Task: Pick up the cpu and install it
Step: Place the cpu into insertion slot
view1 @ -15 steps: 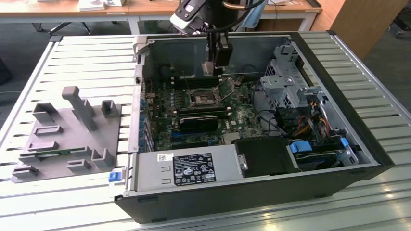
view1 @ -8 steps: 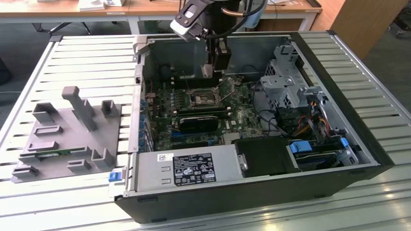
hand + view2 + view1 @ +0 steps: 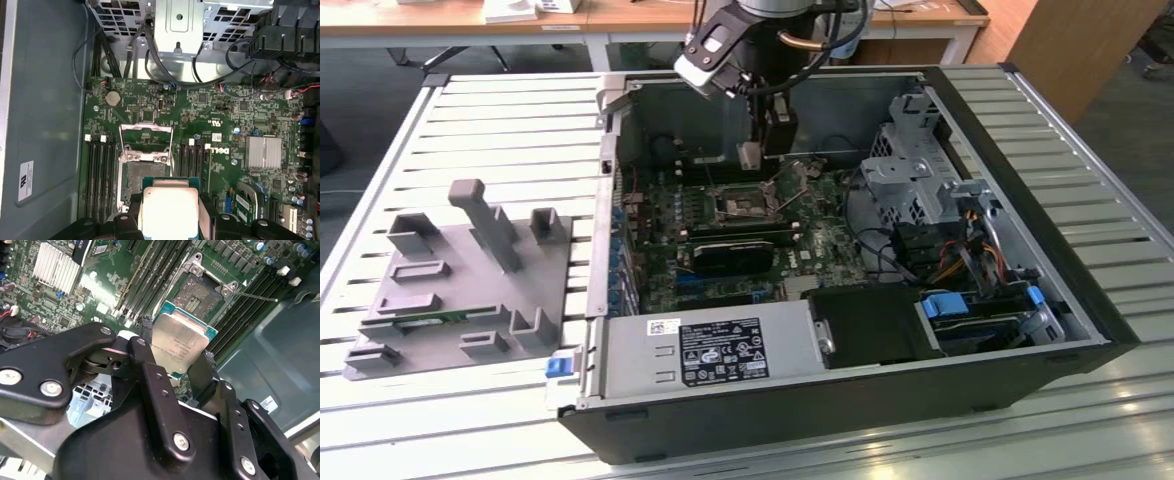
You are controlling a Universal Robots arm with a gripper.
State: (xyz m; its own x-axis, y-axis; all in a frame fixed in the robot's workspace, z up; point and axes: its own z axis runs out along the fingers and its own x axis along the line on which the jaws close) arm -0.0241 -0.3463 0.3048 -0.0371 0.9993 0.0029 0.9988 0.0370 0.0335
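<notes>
My gripper [image 3: 751, 158] is shut on the cpu [image 3: 179, 342], a flat square chip with a silver metal top and a thin green rim. The black fingers [image 3: 150, 372] clamp it by two opposite edges. In the exterior view the gripper hangs inside the open computer case [image 3: 1067, 300], a little above the motherboard. The open cpu socket [image 3: 145, 175] lies just beyond the chip, its metal load plate [image 3: 146, 131] swung up. The cpu [image 3: 170, 210] is held off the board and clear of the socket [image 3: 200, 292].
Memory slots [image 3: 100, 175] flank the socket on both sides. A metal drive cage [image 3: 921, 160] with cables stands at the exterior view's right, and a power supply [image 3: 707, 350] sits at the case front. A grey parts fixture [image 3: 460, 270] rests on the slatted table outside.
</notes>
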